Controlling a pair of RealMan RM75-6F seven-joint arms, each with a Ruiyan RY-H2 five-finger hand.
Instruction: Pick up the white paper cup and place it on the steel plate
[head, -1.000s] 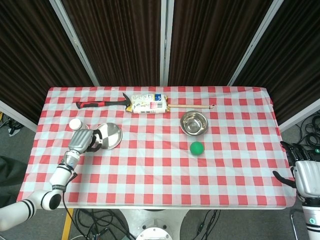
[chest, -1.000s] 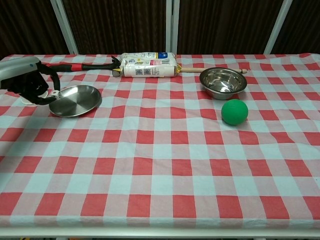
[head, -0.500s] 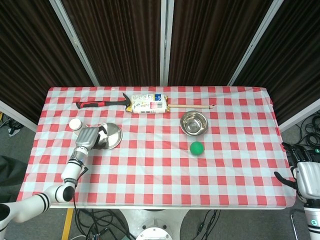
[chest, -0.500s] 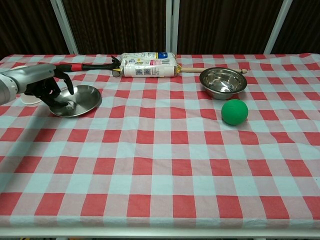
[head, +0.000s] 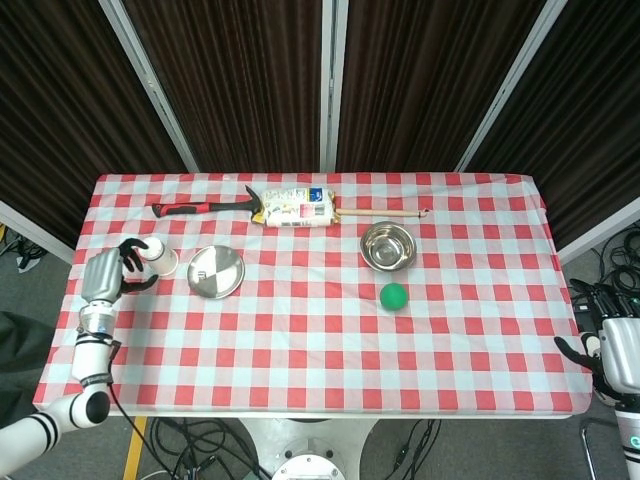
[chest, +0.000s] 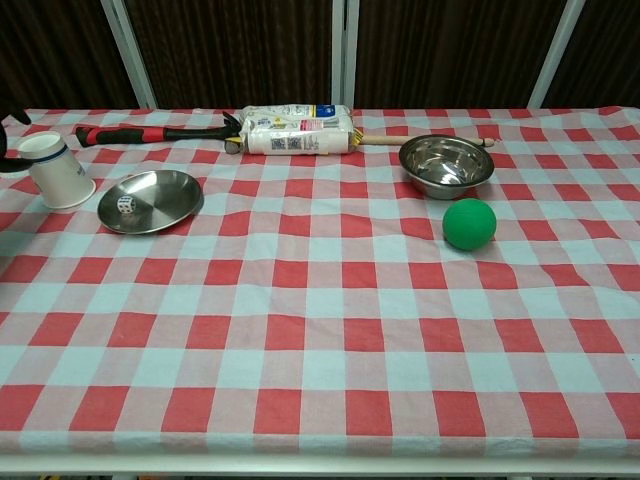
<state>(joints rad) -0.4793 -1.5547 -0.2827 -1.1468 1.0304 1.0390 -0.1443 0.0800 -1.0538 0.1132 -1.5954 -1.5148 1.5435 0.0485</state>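
Note:
The white paper cup (head: 159, 257) stands left of the steel plate (head: 216, 271), near the table's left edge. In the chest view the cup (chest: 56, 172) leans toward the left, narrow end up, with its wide end on the cloth. My left hand (head: 106, 274) is beside it on the left. Its dark fingers (head: 130, 246) curl around the cup's upper part, and only fingertips (chest: 10, 116) show at the chest view's left edge. The plate (chest: 150, 200) lies flat and apart from the cup. My right hand (head: 618, 351) hangs off the table's right edge with its fingers apart, holding nothing.
A red-handled hammer (head: 200, 207), a white packet (head: 297, 206) and a wooden stick (head: 385, 212) lie along the far side. A steel bowl (head: 387, 244) and a green ball (head: 394, 296) sit right of centre.
My left hand has swung from over the plate back to the left and closed around the cup, which now leans. The right hand has barely moved.

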